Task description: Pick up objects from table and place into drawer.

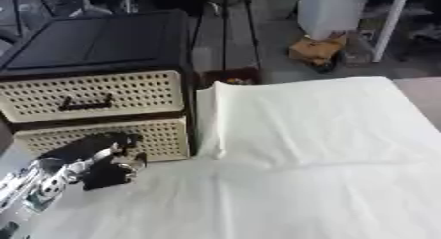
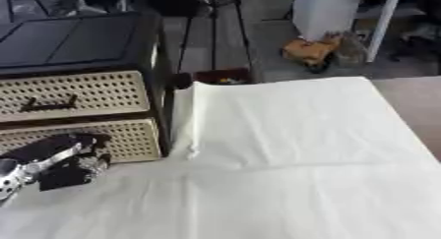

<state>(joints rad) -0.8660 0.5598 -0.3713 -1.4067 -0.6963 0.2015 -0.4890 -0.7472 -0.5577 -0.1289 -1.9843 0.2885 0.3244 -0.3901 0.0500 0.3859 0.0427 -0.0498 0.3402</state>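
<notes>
A black cabinet stands at the table's back left, with two cream perforated drawers. The upper drawer is closed and has a dark handle. My left hand comes in from the lower left and sits right in front of the lower drawer, covering its middle. Blur hides how the hand is set and whether it holds anything. The lower drawer's front looks flush with the frame. No loose object shows on the white cloth. My right hand is out of both views.
The white cloth covers the table, with a raised fold beside the cabinet. Bare brown table shows at the right edge. Beyond the far edge, on the floor, are a brownish object and a white panel.
</notes>
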